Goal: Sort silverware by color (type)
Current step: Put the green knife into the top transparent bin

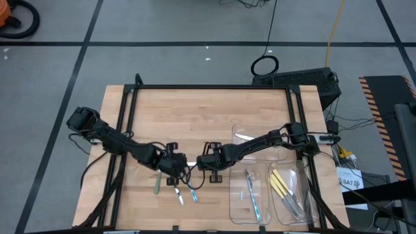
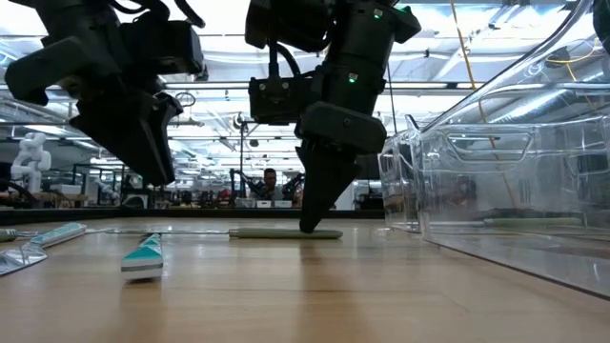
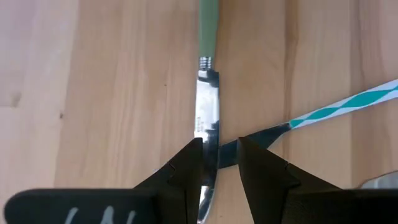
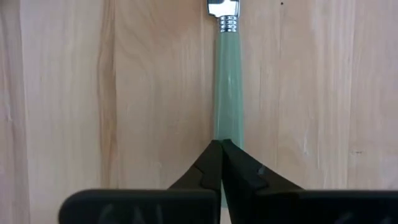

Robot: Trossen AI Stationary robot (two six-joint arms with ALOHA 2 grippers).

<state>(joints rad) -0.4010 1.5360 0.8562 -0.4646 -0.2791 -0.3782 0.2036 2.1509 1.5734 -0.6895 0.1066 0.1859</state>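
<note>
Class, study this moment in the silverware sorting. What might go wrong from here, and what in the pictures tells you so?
1. The right gripper has its fingers shut, tips resting on top of the green-handled knife rather than around it. It may push or spin the knife instead of lifting it.
2. The left gripper is open over a knife blade, and the striped utensil reaches that blade. Closing there could catch both.

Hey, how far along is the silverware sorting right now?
Done: yellow-handled pieces and blue-handled ones lie in separate clear trays. Under way: the right gripper rests shut on a green-handled knife lying on the table; the left gripper is open over a blade. Left: loose utensils near the table's front edge.
</note>
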